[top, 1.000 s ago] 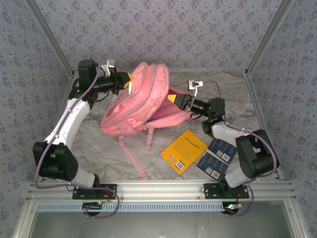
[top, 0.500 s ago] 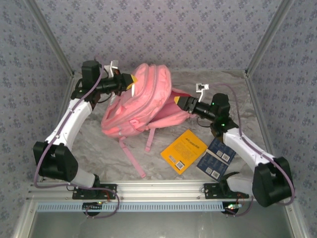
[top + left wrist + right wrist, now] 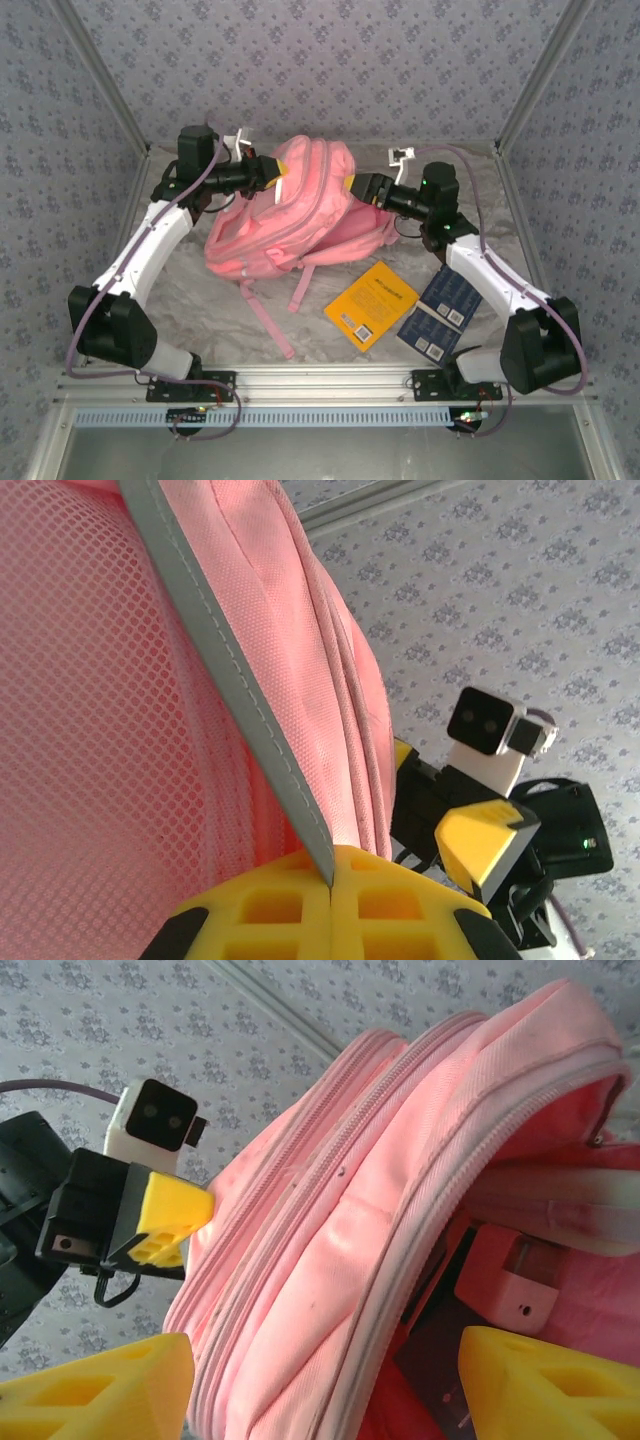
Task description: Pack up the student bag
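Observation:
The pink student bag [image 3: 300, 215] stands half-lifted at the back middle of the table, its straps trailing toward me. My left gripper [image 3: 278, 178] holds its upper left edge. In the left wrist view, the gripper [image 3: 332, 865] is shut on the bag's grey trim strip [image 3: 230, 670], next to pink mesh [image 3: 110, 740]. My right gripper [image 3: 352, 186] is at the bag's upper right. Its yellow fingers [image 3: 100, 1390] stand wide apart in the right wrist view, either side of the zipped rim [image 3: 420, 1230] without gripping it. The main compartment [image 3: 470, 1310] gapes dark beside that rim.
A yellow book [image 3: 371, 303] lies flat in front of the bag. Two dark blue booklets [image 3: 449, 298] [image 3: 430, 335] lie to its right, under the right forearm. A loose pink strap [image 3: 265, 315] runs toward the near rail. Patterned walls enclose the table.
My right gripper has opened and moved slightly at the bag's top edge. The left gripper has shifted right with the trim, and the bag's top has shifted right too.

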Robot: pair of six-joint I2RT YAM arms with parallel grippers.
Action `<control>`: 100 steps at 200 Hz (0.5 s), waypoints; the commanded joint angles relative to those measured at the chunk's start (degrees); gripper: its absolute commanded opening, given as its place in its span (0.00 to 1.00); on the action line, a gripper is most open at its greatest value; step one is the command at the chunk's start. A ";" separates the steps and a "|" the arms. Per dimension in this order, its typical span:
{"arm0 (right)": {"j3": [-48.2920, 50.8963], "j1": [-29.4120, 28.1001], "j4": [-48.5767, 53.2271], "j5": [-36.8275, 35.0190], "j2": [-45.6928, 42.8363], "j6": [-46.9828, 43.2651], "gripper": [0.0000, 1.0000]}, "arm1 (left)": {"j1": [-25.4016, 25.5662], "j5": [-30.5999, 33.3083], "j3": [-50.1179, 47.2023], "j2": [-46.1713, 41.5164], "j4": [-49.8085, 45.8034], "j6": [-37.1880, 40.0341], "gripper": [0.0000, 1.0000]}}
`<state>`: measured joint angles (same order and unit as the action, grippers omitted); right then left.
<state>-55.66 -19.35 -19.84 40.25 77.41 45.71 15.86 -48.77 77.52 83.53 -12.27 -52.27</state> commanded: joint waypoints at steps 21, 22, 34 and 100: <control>-2.55 -1.23 -7.54 3.40 5.75 9.44 0.60 | 0.75 -2.73 2.75 -5.87 4.90 2.67 0.00; -2.45 -1.22 -8.09 3.46 5.83 9.90 0.59 | 0.75 -2.73 2.74 -5.85 4.94 2.69 0.00; -1.06 -0.71 -16.82 3.71 7.32 16.47 0.48 | 0.84 -2.57 2.58 -6.09 4.73 2.85 0.00; -3.10 0.97 -60.24 4.31 17.98 47.68 0.00 | 0.05 -1.61 1.93 -6.46 3.70 4.02 0.00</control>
<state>-55.72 -18.94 -62.74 44.36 94.96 81.95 16.23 -47.22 77.52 82.06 -13.98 -49.71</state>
